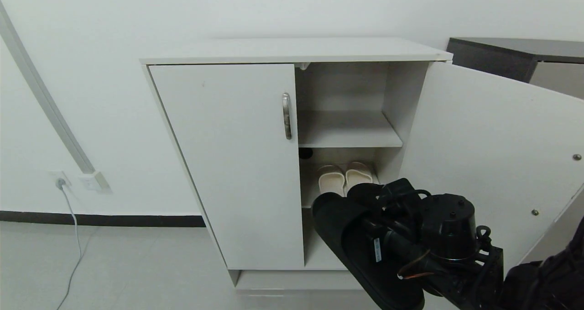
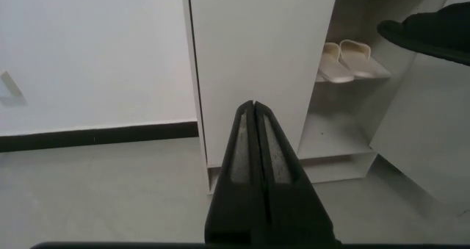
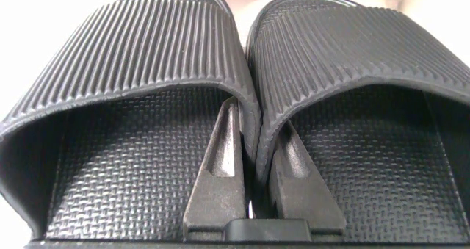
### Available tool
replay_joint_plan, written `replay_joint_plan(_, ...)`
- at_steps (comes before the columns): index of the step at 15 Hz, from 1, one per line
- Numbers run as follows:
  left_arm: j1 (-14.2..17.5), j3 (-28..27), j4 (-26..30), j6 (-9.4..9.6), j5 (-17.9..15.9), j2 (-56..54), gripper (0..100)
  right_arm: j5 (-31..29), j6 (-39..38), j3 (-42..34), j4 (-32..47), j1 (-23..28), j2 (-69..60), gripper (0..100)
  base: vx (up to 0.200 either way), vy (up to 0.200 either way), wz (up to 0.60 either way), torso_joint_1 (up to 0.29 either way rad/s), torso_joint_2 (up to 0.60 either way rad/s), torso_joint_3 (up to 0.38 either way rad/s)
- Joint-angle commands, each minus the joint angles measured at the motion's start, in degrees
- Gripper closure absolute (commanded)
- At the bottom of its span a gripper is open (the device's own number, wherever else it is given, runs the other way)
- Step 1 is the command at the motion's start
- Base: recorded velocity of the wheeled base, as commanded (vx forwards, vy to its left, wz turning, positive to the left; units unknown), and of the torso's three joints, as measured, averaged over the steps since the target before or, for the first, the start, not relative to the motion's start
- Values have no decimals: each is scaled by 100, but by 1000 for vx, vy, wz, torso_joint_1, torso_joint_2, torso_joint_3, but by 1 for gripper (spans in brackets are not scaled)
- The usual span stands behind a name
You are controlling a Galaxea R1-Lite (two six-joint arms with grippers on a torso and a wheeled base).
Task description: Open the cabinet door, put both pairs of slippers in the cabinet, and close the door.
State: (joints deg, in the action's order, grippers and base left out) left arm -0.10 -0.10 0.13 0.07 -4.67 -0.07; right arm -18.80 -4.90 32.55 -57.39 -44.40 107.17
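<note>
Black slippers (image 1: 360, 237) at lower right of the frame are clamped by the right gripper (image 3: 255, 124) before the open cabinet (image 1: 292, 49). White slippers (image 1: 344, 177) occupy its middle shelf (image 1: 308, 192) at centre; left gripper (image 2: 253, 111) fingers (image 2: 239, 157) are together.

text | none legible — small white sticker (image 1: 378, 249) too small to read

White cabinet (image 1: 292, 49): right door (image 1: 492, 155) swung wide open, left door (image 1: 228, 164) shut. Cream slippers (image 1: 344, 177): side by side on the middle shelf, in the opened half. Black ribbed slippers (image 1: 351, 228): paired side by side, adjoining inner edges pinched in my right gripper (image 3: 255, 124), held in front of the opening.
</note>
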Motion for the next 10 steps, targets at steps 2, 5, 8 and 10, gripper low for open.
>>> replay_joint_plan(2, 1, 1, -5, 1, 1, 7, 100, -1, -2, -38, -9, -7, 23, 100, 0, 0, 0, 0, 195, 173)
replay_joint_plan(5, 1, 1, -5, 10, -8, 7, 100, -1, -2, -73, -26, -7, 32, 100, 0, 0, 0, 0, 0, 0)
replay_joint_plan(8, 1, 1, -5, 10, 1, 7, 100, -1, -2, -73, -105, -34, 85, 100, 0, 0, 0, 0, 0, 0)
replay_joint_plan(10, 1, 1, -5, 10, 1, 7, 100, -1, -2, -82, -211, -34, 129, 100, 0, 0, 0, 0, 0, 0)
